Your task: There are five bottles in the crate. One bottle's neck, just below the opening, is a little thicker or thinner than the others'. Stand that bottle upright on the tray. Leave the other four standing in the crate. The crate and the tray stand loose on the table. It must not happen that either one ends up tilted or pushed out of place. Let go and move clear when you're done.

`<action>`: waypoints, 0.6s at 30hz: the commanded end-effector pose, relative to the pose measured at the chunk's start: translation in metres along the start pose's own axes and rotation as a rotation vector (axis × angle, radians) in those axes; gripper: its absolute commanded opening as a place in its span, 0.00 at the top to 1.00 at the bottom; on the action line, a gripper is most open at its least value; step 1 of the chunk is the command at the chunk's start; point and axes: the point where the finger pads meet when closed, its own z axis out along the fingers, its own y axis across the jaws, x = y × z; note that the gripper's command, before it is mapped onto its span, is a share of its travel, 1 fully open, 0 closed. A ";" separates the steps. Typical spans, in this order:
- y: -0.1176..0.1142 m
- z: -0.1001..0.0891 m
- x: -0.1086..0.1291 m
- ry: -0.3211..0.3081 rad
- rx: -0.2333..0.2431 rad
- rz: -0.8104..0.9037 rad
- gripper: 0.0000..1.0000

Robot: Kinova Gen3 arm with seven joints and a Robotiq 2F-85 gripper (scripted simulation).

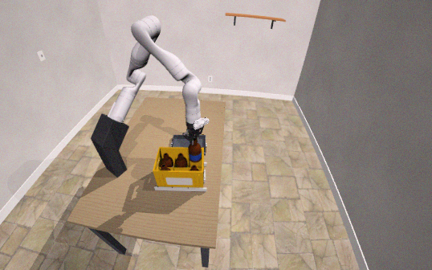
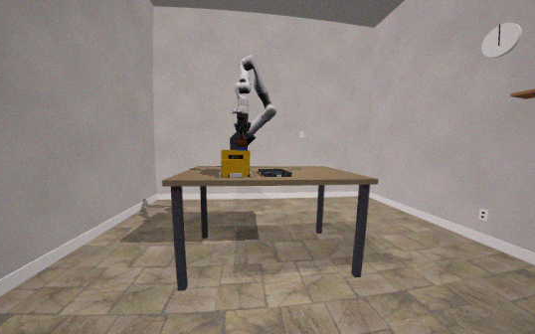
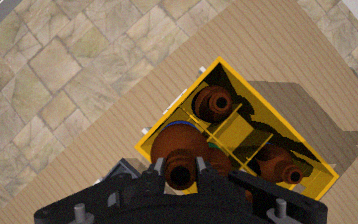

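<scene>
A yellow crate (image 1: 179, 168) stands on the wooden table and holds brown bottles (image 1: 173, 161). My gripper (image 1: 194, 136) is shut on the neck of a brown bottle with a blue label (image 1: 195, 151). That bottle is raised partway out of the crate's right rear cell, upright. In the wrist view my fingers clamp the bottle's neck (image 3: 180, 172), with the crate (image 3: 235, 132) below and other bottles (image 3: 213, 102) standing in it. The dark tray (image 1: 179, 141) lies just behind the crate; it also shows in the side view (image 2: 274, 172), to the right of the crate (image 2: 235, 163).
The arm's dark base block (image 1: 110, 142) stands at the table's left edge. The crate sits near the table's right edge. A shelf (image 1: 254, 18) hangs on the far wall.
</scene>
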 end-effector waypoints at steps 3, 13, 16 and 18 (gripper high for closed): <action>0.000 -0.003 0.001 0.001 0.000 0.003 1.00; 0.000 -0.003 0.001 0.001 0.000 0.003 1.00; 0.000 -0.003 0.001 0.001 0.000 0.003 1.00; 0.000 -0.003 0.001 0.001 0.000 0.003 1.00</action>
